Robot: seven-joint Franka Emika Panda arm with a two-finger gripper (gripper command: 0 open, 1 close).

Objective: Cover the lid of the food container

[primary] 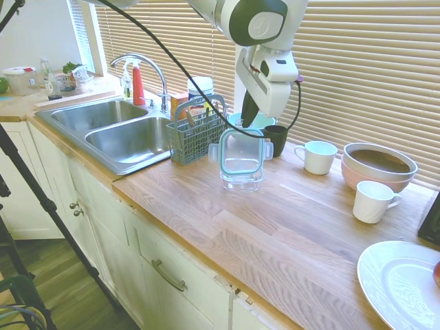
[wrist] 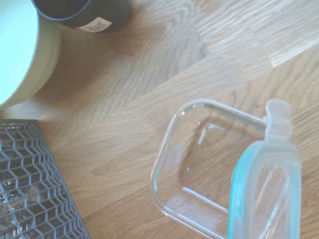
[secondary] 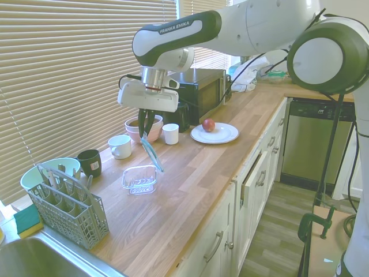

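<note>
I have the white arm's two-finger gripper (secondary: 146, 124) pinching the flat clear plastic lid with the teal-blue rim seal (secondary: 152, 154) by its top edge. The lid hangs nearly on edge in the air, tilted, its low end just above the small clear rounded-square food container (secondary: 139, 179). That box stands open and empty on the wooden countertop (secondary: 190, 179).

In the first exterior view the lid (primary: 241, 152) sits right over the container (primary: 241, 177). From the box, the grey plastic cutlery basket (primary: 195, 135) is near at about 10 o'clock, the dark cup (primary: 276, 139) at 1 o'clock and the white mug (primary: 319, 157) at 3 o'clock.

The wrist view shows the lid (wrist: 266, 191) overlapping only one side of the box (wrist: 199, 164), so I judge the two are not yet squared up.

My worries:
- The lid is steep. Let go now, it would likely land on one rim and slide off, or drop into the box edgewise.
- Lowering it without levelling could catch a snap tab on the wall and push the light box along the smooth wood.
- The grip is on a thin edge, so the lid may pivot between the fingers.
</note>
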